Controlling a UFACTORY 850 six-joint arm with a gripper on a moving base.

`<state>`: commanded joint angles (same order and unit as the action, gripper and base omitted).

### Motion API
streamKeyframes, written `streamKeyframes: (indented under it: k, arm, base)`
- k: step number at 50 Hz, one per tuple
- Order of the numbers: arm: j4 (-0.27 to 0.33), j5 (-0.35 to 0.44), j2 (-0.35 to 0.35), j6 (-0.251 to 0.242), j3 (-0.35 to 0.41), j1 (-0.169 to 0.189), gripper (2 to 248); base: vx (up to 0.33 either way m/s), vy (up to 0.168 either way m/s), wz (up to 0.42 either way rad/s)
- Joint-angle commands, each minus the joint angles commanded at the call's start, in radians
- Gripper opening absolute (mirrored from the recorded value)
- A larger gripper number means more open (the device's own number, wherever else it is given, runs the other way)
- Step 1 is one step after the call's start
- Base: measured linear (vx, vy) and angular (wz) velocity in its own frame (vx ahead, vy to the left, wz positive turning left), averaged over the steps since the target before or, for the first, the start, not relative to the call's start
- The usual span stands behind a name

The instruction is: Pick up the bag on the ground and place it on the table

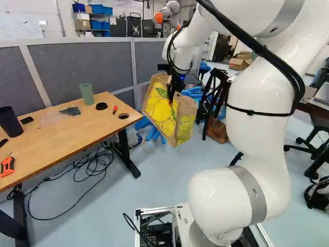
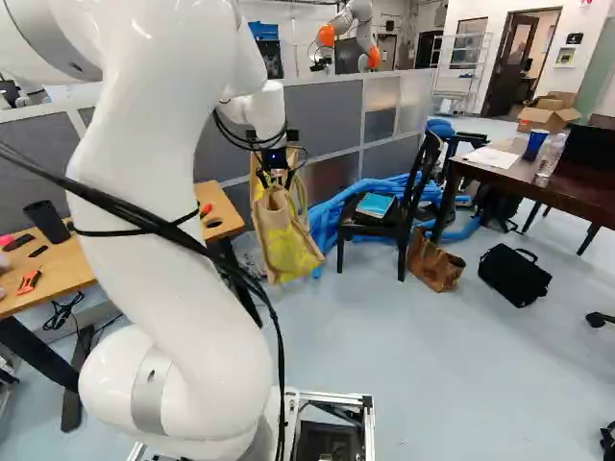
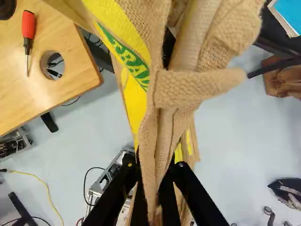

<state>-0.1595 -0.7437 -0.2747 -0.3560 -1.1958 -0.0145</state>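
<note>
My gripper [image 1: 172, 98] holds the tan burlap bag [image 1: 158, 110] with yellow print up in the air, just beyond the right end of the wooden table [image 1: 56, 141] in the left base view. The bag hangs above the floor and does not rest on the table. Seen from the wrist, the gripper [image 3: 151, 183] is shut on the bag's gathered burlap [image 3: 162, 127], one black finger on each side. Its folds hide part of the fingertips. The table's corner [image 3: 77, 89] shows beside the bag, apart from it.
On the table are a green cup [image 1: 86, 93], a red screwdriver [image 1: 114, 110], a dark cup [image 1: 10, 122] and an orange tool [image 1: 7, 165]. Grey partitions [image 1: 82, 64] stand behind. A black chair [image 2: 394, 216], brown bag [image 2: 434, 264] and black bag [image 2: 514, 276] are farther right. Another robot [image 2: 351, 34] stands beyond.
</note>
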Motion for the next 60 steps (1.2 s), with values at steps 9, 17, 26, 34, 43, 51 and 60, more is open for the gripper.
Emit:
streamKeyframes:
  k: [9,17,26,34,43,51,60]
  arm:
    - [-0.003,-0.029,0.011,0.000,-0.016,0.003,23]
    - [-0.008,-0.054,0.017,0.000,-0.034,0.005,23]
    - [-0.014,-0.082,0.022,0.000,-0.057,0.008,23]
    - [-0.019,-0.108,0.026,0.000,-0.079,0.010,23]
    - [-0.024,-0.136,0.029,0.000,-0.104,0.012,23]
    - [-0.029,-0.162,0.032,0.000,-0.127,0.015,23]
    - [-0.035,-0.191,0.033,0.000,-0.153,0.017,23]
  base:
    - [0.000,0.000,0.000]
    - [0.000,0.000,0.000]
    - [0.000,0.000,0.000]
    - [0.000,0.000,0.000]
    - [0.000,0.000,0.000]
    - [0.000,0.000,0.000]
    - [0.000,0.000,0.000]
